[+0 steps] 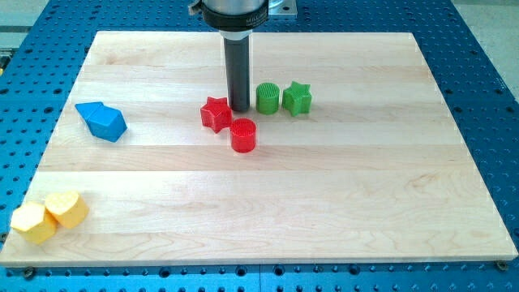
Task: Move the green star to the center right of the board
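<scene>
Arm: rod upright, coming down from the view's top
Tip (pixel 239 109): between red star (pixel 216 113) and green cylinder (pixel 268 98); no pincer, grasping nothing
Green star (pixel 297 99): just right of green cylinder, on worktop (pixel 324 186)

Colours on the pale board

The board (pixel 268 219) is light maple wood with faint grain bands, on a blue perforated table (pixel 486 49). The green star (pixel 297 99) and green cylinder (pixel 268 98) share one bright green, with fine ribbing. The red star (pixel 216 113) and red cylinder (pixel 242 135) are a matching vivid red. The blue block (pixel 102 121) is sky blue. Two yellow blocks (pixel 49 216) are warm yellow. The rod is dark grey, nearly black down to my tip (pixel 239 109).
</scene>
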